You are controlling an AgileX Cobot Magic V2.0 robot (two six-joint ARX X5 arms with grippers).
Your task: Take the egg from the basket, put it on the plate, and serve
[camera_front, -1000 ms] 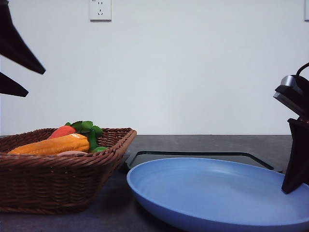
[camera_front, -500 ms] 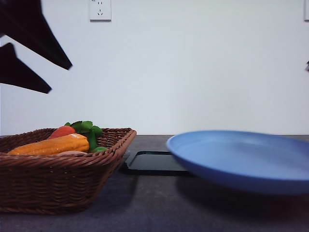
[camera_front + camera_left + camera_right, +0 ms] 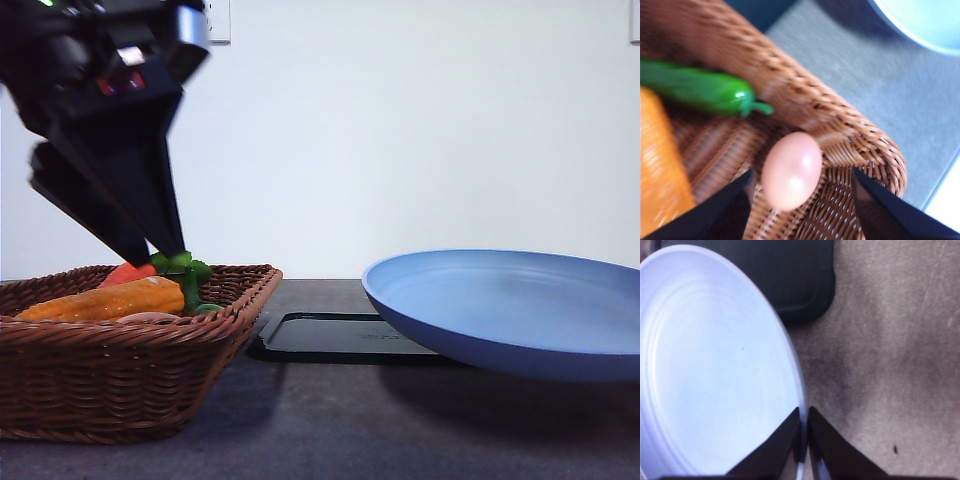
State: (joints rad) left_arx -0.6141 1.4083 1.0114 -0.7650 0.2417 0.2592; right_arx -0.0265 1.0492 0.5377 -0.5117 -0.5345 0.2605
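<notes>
right claw (image 3: 804, 432) clamped on plate (image 3: 705, 365) rim; black tray (image 3: 800, 280) beyond

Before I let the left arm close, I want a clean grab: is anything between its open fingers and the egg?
Nothing visible. In the left wrist view the egg lies against the basket wall, between the open left gripper fingers. The green vegetable and the orange corn cob lie off to the side.

My left claw (image 3: 150, 255) hides part of the carrot (image 3: 128, 272); beside my right claw (image 3: 804, 432), the plate (image 3: 715, 365) runs off-frame.
</notes>
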